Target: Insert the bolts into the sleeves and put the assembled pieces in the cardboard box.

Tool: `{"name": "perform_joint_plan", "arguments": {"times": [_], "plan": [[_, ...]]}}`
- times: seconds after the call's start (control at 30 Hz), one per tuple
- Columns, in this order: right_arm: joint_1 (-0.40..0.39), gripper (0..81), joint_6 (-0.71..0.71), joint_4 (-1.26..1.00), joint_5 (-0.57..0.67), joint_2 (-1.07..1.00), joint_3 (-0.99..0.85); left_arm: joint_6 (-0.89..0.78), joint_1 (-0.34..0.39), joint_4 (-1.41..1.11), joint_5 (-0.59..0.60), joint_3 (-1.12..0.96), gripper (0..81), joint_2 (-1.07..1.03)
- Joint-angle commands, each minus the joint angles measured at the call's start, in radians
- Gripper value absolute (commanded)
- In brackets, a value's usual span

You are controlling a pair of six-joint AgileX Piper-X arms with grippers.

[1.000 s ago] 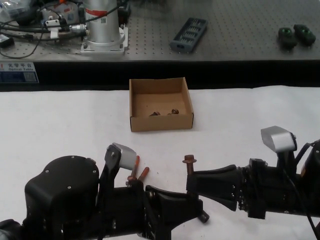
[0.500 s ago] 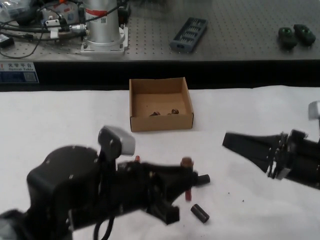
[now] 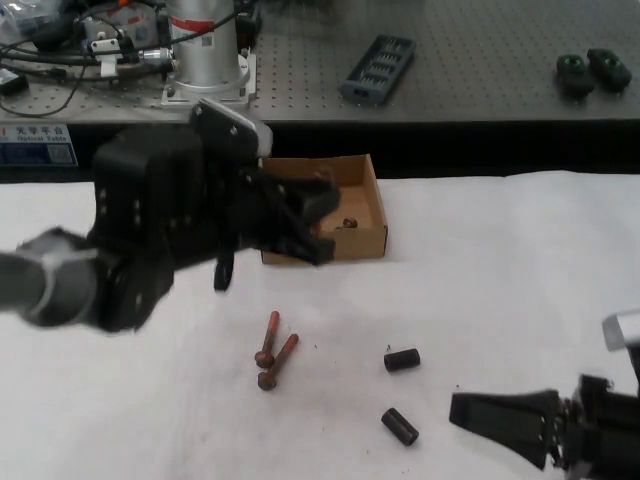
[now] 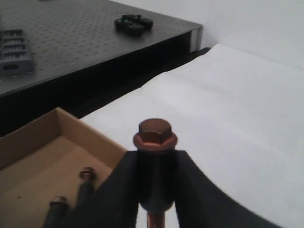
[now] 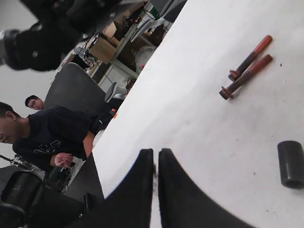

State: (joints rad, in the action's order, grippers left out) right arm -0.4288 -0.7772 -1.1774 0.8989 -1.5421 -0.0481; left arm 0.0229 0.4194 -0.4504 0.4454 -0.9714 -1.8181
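My left gripper (image 3: 318, 212) hangs over the cardboard box (image 3: 372, 240), shut on an assembled piece. In the left wrist view a copper hex-headed bolt (image 4: 155, 135) stands in a black sleeve (image 4: 155, 190) held between the fingers, above the box's (image 4: 71, 124) near wall. Two assembled pieces (image 4: 84, 180) lie on the box floor. Two loose bolts (image 3: 270, 350) (image 5: 247, 69) lie side by side on the white cloth. Two black sleeves (image 3: 401, 360) (image 3: 400, 427) lie to their right, one also in the right wrist view (image 5: 290, 164). My right gripper (image 3: 458, 408) (image 5: 156, 156) sits low at the near right, shut, holding nothing.
Behind the cloth runs a dark perforated bench with a metal post (image 3: 205, 50), a blue rack (image 3: 378, 68) and two green-black parts (image 3: 592, 72). The cloth (image 3: 500, 280) is bare to the right of the box.
The left arm took the bolt with its sleeve and carried it up and away to over the box. The right arm let go and drew back to the near right.
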Motion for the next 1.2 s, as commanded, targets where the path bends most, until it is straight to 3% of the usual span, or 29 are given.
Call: {"name": "perform_joint_plan", "arguments": {"times": [0.0, 0.33, 0.53, 0.63, 0.73, 0.9, 1.0, 1.17], "plan": [[0.004, 4.3, -0.002, -0.017, 0.0, 0.008, 0.0, 0.051, -0.013, 0.049, 0.015, -0.109, 11.8, -0.061], [-0.114, 4.3, -0.113, -0.175, -0.008, 0.01, 0.031, 0.096, -0.021, 0.176, 0.008, -0.395, 11.3, -0.307], [-0.183, 4.3, -0.136, -0.196, -0.015, 0.01, 0.031, 0.142, -0.043, 0.243, -0.018, -0.508, 2.0, -0.384], [-0.203, 4.3, -0.136, -0.199, -0.022, 0.01, 0.031, 0.165, -0.052, 0.286, -0.023, -0.539, 1.4, -0.391], [-0.204, 4.3, -0.136, -0.202, -0.029, 0.01, 0.031, 0.16, -0.056, 0.3, -0.022, -0.549, 10.0, -0.391], [-0.204, 4.3, -0.136, -0.229, -0.032, 0.01, 0.031, 0.134, -0.056, 0.362, -0.022, -0.552, 46.1, -0.375], [-0.204, 4.3, -0.144, -0.229, -0.032, 0.01, 0.03, 0.137, -0.056, 0.419, -0.027, -0.552, 46.1, -0.362], [-0.202, 4.3, -0.143, -0.224, -0.03, 0.01, 0.01, 0.194, -0.056, 0.611, -0.042, -0.552, 38.4, -0.297]]}}
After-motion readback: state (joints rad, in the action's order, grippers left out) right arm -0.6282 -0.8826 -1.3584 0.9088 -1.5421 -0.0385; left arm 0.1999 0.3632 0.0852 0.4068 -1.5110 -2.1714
